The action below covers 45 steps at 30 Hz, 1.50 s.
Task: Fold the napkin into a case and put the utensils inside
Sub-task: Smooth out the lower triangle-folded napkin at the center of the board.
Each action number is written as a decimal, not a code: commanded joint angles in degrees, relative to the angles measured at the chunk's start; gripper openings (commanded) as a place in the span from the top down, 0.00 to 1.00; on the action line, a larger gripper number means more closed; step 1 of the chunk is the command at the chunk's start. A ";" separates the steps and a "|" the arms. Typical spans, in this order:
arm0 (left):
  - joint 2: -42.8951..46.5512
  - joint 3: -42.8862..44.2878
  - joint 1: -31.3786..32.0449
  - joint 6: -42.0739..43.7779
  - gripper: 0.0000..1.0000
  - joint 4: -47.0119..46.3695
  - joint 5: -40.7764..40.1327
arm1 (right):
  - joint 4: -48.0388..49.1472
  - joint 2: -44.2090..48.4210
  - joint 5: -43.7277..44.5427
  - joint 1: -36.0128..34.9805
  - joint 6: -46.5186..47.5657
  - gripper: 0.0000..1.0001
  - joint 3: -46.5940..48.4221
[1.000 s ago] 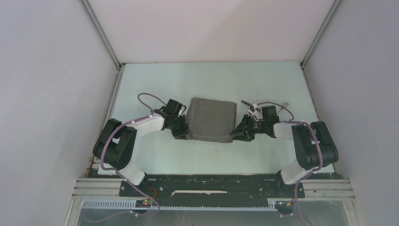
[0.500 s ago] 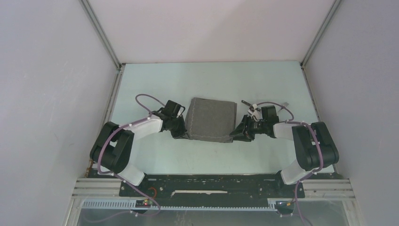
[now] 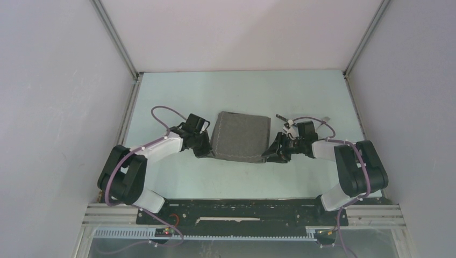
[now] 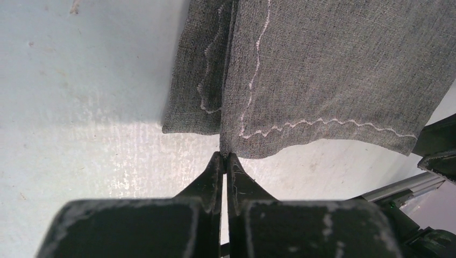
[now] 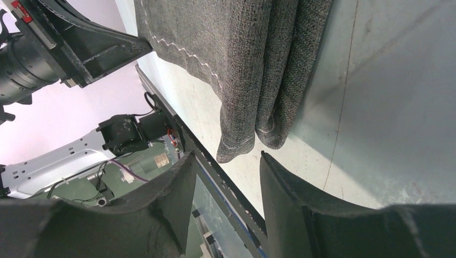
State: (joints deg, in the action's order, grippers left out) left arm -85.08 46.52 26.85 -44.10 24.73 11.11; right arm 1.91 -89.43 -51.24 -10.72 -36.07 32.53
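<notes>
The grey napkin (image 3: pixel 241 136) lies folded in several layers at the table's middle, pale stitching along its near hem. My left gripper (image 3: pixel 206 150) is shut on its near left corner; in the left wrist view the fingertips (image 4: pixel 225 156) pinch the cloth (image 4: pixel 333 70) at the hem. My right gripper (image 3: pixel 270 152) is open at the near right corner; in the right wrist view its jaws (image 5: pixel 228 156) stand apart just short of the hanging folds (image 5: pixel 242 54), not touching. A dark slim utensil (image 3: pixel 281 116) lies behind the right wrist, partly hidden; a small pale piece (image 3: pixel 325 119) lies further right.
Pale walls enclose the table (image 3: pixel 242 91) at left, back and right. The black rail (image 3: pixel 242 207) with the arm bases runs along the near edge. The left arm's wrist (image 5: pixel 80 48) shows in the right wrist view.
The napkin's near left corner has been drawn slightly to the left. The left arm's elbow has swung out to the left. The right arm has barely moved.
</notes>
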 commanded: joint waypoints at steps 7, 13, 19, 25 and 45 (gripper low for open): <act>0.71 2.91 -0.96 2.56 1.00 2.98 -3.86 | 1.09 1.49 1.11 -1.48 -0.23 0.46 -0.29; -2.37 3.18 -1.12 2.90 1.00 1.68 -2.46 | 1.77 0.98 1.34 -1.57 -0.38 0.47 -0.29; -2.55 2.79 -1.10 2.92 0.90 2.26 -4.32 | 1.09 -0.05 3.33 -2.33 0.46 0.42 0.90; 3.04 2.83 -1.10 4.55 0.63 6.14 -8.70 | 0.14 -1.24 6.63 -3.61 0.76 0.41 2.05; 16.59 4.58 1.03 3.78 0.59 10.79 -13.01 | 6.17 0.91 5.83 -4.97 -9.54 0.99 -4.83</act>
State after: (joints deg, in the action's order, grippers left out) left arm -72.69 49.15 26.33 -40.49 34.92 1.54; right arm 3.75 -90.61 -42.76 -14.28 -40.82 30.00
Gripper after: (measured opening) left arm 0.401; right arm 0.014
